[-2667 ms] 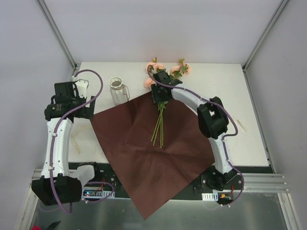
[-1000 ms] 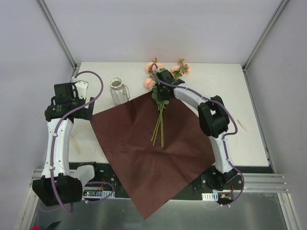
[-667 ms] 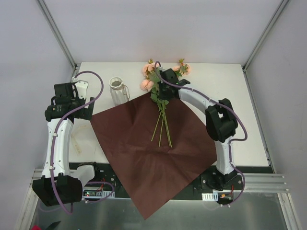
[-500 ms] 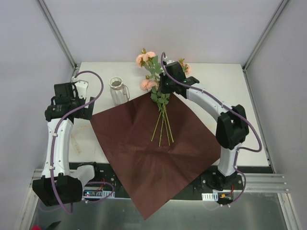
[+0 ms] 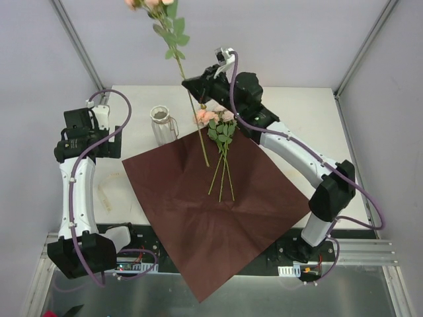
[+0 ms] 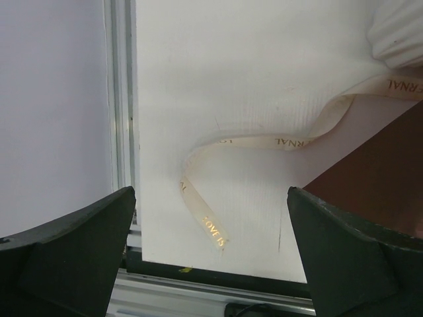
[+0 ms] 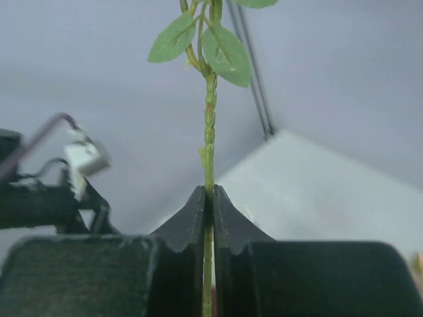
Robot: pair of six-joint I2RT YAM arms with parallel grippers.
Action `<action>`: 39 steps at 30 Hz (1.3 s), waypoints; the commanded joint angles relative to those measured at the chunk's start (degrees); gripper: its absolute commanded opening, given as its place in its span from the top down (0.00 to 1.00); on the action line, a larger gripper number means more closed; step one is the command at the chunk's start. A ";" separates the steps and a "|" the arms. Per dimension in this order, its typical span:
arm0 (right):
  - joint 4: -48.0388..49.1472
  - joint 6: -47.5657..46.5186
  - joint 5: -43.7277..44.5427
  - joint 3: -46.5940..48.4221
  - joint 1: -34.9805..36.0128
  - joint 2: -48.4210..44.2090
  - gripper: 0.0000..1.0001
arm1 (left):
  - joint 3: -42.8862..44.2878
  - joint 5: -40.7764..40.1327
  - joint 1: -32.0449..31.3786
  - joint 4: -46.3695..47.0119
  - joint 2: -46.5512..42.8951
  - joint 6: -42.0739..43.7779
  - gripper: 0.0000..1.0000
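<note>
Our right end effector [image 7: 209,195] is clenched on the rose stem [image 7: 209,125], held aloft over the brown wrapping paper [image 5: 198,218]. It looks light, springy and top-heavy, so we judge the bare stem the safest hold. Our left end effector [image 6: 211,201] hangs released above the ribbon [image 6: 264,142].

Pink-bloomed green stem [image 5: 182,79], maroon wrapping paper [image 5: 192,218], cream ribbon [image 6: 277,141] with gold lettering.

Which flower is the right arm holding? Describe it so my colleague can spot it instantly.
Find the dark brown sheet spread on the white table. Above its far corner, the right gripper pinches one long green stem, pink blooms topmost. Unlike the other flowers lying flat on the sheet, it is held raised in the air.
</note>
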 commanded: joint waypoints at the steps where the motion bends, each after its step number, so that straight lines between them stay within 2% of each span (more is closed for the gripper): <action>1: 42.64 -2.36 -3.08 2.50 2.40 3.02 0.99 | 2.77 4.30 2.43 -1.12 0.37 -2.46 0.01; 3: 47.22 -1.39 -2.82 10.81 2.76 8.30 0.99 | 2.50 5.61 3.14 -1.47 0.19 -2.28 0.01; 7: 48.65 -3.84 -1.32 23.13 4.07 15.24 0.99 | 1.98 6.94 4.19 -1.56 -0.77 -0.88 0.01; 10: 48.74 -5.25 -1.15 29.83 4.60 19.47 0.99 | 1.71 7.73 4.81 -1.82 -1.21 0.09 0.01; 12: 49.53 -5.08 -0.18 30.82 4.52 21.40 0.99 | 1.45 7.90 5.07 -1.82 -1.30 0.61 0.01; 25: 53.66 -5.60 0.70 25.73 5.31 25.45 0.99 | 1.01 8.70 5.95 -2.44 -0.42 2.29 0.01; 32: 54.36 -5.69 0.52 19.23 5.57 24.75 0.99 | 1.54 8.79 6.04 -2.88 -0.51 2.90 0.01; 36: 50.33 -7.17 0.53 15.63 6.36 24.05 0.99 | 1.45 8.61 6.22 -3.05 -0.42 3.17 0.01; 39: 45.41 -9.29 1.49 11.15 7.41 21.42 0.93 | 1.54 8.61 6.74 -3.14 -0.07 3.08 0.01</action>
